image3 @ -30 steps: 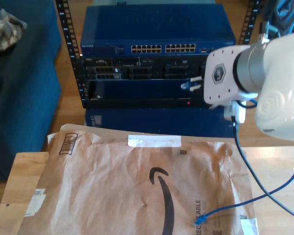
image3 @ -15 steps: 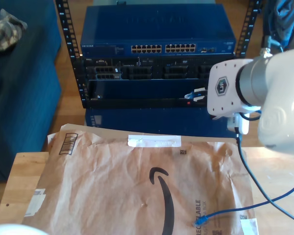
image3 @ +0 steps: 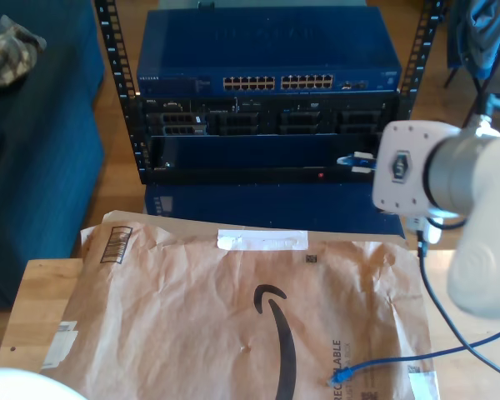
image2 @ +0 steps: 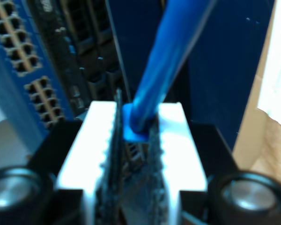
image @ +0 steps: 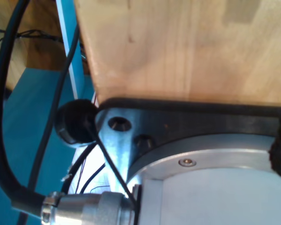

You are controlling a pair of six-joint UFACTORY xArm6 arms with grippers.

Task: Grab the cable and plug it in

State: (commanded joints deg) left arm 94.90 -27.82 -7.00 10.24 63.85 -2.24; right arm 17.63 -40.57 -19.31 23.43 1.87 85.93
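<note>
Blue cable [image2: 166,56] clamped in my second claw [image2: 136,140] before the switch rack [image3: 267,125], other plug [image3: 340,377] on brown mailer [image3: 233,317], first claw open.

The paper mailer [image3: 233,325] is matt brown kraft, creased, with a white paper label [image3: 262,241] nearer the rack [image3: 267,92]. The table [image3: 29,308] under the mailer is pale wood, smooth and lightly glossy. The rack's switch front is blue painted metal. The cable [image3: 437,308] beside the mailer has a smooth blue plastic jacket. My second gripper [image2: 138,140] has white ribbed plastic fingers [image2: 175,145].
</note>
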